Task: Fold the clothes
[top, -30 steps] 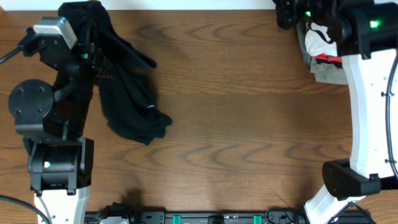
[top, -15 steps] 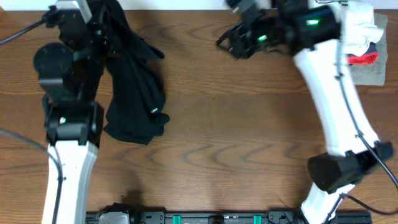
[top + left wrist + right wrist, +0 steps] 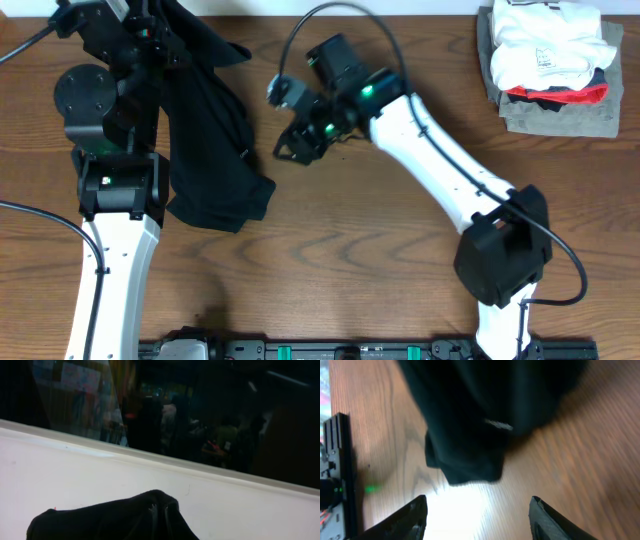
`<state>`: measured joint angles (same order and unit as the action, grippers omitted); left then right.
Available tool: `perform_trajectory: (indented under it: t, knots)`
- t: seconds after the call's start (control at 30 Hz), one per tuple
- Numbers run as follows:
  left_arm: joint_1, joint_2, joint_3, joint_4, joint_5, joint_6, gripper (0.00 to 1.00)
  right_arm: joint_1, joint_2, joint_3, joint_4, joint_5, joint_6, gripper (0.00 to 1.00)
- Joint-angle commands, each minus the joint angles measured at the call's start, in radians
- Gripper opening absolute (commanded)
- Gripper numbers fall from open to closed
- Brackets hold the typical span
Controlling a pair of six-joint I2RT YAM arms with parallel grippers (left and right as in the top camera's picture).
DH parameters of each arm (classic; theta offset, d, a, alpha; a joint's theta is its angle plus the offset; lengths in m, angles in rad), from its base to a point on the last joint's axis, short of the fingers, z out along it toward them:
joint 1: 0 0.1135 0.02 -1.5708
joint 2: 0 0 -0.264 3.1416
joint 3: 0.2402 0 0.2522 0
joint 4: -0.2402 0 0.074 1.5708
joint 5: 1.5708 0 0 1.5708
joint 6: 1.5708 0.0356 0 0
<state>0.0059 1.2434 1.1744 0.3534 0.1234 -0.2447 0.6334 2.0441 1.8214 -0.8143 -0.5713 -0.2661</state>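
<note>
Snag risk: left gripper pinches the bunched shirt shut, while right gripper, open and empty beside it, could grab doubled layers.

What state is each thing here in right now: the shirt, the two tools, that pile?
shirt: unfolded, bunched, top end lifted, lower end on the table.
left tool: shut on the shirt.
right tool: open, empty, close to the shirt.
pile: folded garments, stacked at the far right corner.
</note>
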Motion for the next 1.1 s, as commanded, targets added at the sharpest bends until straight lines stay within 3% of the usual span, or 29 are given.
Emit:
perform_trajectory:
  t: [0.0, 0.37, 0.6, 0.67, 0.7, 0.73, 0.77, 0.83, 1.07]
  knots:
    - [0.004, -0.016, 0.023, 0.025, -0.013, -0.031, 0.06, 0.042, 0.004, -0.051, 0.065, -0.024, -0.012, 0.68]
    - [0.004, -0.019, 0.042, 0.038, -0.012, -0.068, 0.06, 0.109, 0.004, -0.175, 0.349, -0.032, -0.011, 0.84]
    - [0.004, -0.024, 0.042, 0.038, -0.012, -0.083, 0.06, 0.16, 0.056, -0.2, 0.541, 0.017, 0.062, 0.85]
    - [0.004, -0.029, 0.042, 0.037, -0.012, -0.083, 0.06, 0.166, 0.083, -0.2, 0.563, 0.021, 0.088, 0.76]
    - [0.004, -0.031, 0.042, 0.036, -0.012, -0.082, 0.06, 0.166, 0.092, -0.2, 0.564, 0.022, 0.098, 0.62]
    - [0.005, -0.035, 0.042, 0.033, -0.013, -0.081, 0.06, 0.166, 0.101, -0.2, 0.559, 0.024, 0.108, 0.38]
    - [0.006, -0.037, 0.042, 0.029, -0.013, -0.069, 0.06, 0.162, 0.101, -0.2, 0.548, 0.034, 0.12, 0.21]
    - [0.013, -0.042, 0.042, 0.014, -0.014, -0.055, 0.06, 0.148, 0.098, -0.2, 0.528, 0.066, 0.135, 0.03]
    - [0.077, -0.044, 0.042, -0.034, -0.066, -0.055, 0.06, 0.022, -0.005, -0.185, 0.397, 0.087, 0.138, 0.01]
